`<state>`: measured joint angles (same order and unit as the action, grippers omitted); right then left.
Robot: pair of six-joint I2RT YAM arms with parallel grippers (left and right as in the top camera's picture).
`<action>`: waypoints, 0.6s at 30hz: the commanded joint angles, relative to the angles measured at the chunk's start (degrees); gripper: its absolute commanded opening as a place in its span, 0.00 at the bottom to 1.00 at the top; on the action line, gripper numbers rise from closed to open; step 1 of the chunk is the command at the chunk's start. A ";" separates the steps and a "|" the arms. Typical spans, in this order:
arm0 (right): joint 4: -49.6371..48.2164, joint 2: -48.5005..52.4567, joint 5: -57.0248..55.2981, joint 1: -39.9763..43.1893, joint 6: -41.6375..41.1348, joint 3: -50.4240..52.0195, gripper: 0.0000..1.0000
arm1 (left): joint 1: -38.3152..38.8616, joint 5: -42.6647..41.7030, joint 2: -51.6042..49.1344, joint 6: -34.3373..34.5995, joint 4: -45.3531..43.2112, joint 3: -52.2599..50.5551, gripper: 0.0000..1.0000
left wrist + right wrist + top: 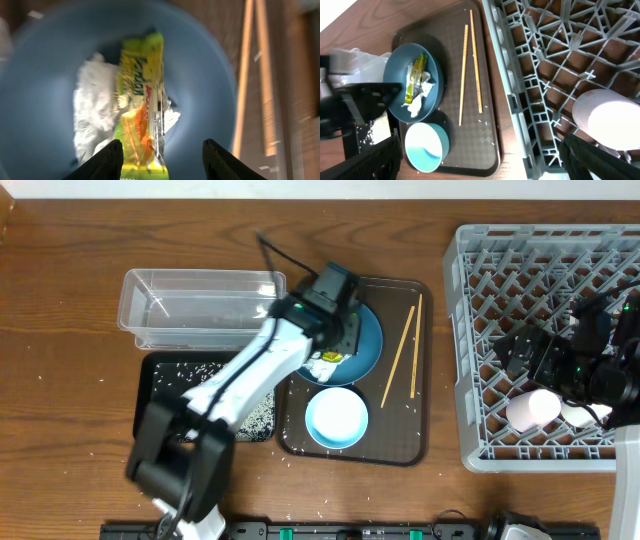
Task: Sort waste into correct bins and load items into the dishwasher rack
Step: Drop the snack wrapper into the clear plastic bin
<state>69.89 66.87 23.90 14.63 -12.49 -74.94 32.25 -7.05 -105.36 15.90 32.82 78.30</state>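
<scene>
The blue plate (35, 100) on the brown tray (400, 435) is carrying the snack wrapper (140, 90) and the crumpled tissue (92, 110). The left gripper (160, 160) is hovering above them, jaws apart. Rice grains (195, 370) are lying in the black tray (142, 395). The pink cup (530, 408) and the white cup (580, 416) are lying in the rack (480, 260) by the right gripper (481, 155), whose jaws are also apart.

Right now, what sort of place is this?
Likely a dish-clearing station set up on a wooden table: a grey dishwasher rack, a brown tray carrying a littered blue plate and chopsticks, and a clear tub.
</scene>
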 commanded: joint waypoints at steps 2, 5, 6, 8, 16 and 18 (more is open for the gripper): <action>0.22 -0.07 -0.09 -0.26 0.96 -0.33 0.99 | 0.35 1.14 -3.87 -11.06 -0.59 -0.44 0.54; 0.15 -0.07 -0.09 -0.26 0.94 -0.33 0.99 | 0.35 1.14 -5.18 -12.98 -0.52 -0.44 0.52; 0.13 -0.07 -0.09 -0.26 0.94 -0.33 0.99 | 0.35 1.16 -5.55 -13.16 -0.46 -0.44 0.49; 0.13 -0.07 -0.09 -0.26 0.94 -0.33 0.99 | 0.35 1.33 -5.95 -13.35 -0.39 -0.44 0.36; 0.15 -0.07 -0.11 -0.24 0.94 -0.33 0.99 | 0.28 1.29 -1.97 -10.80 1.46 2.23 0.06; 0.15 -0.07 -0.11 -0.24 0.96 -0.33 0.99 | -0.11 1.33 0.96 -10.45 1.88 2.80 0.06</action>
<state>69.89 66.87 23.92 14.63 -12.49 -74.94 32.71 -6.61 -109.82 4.49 34.28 78.50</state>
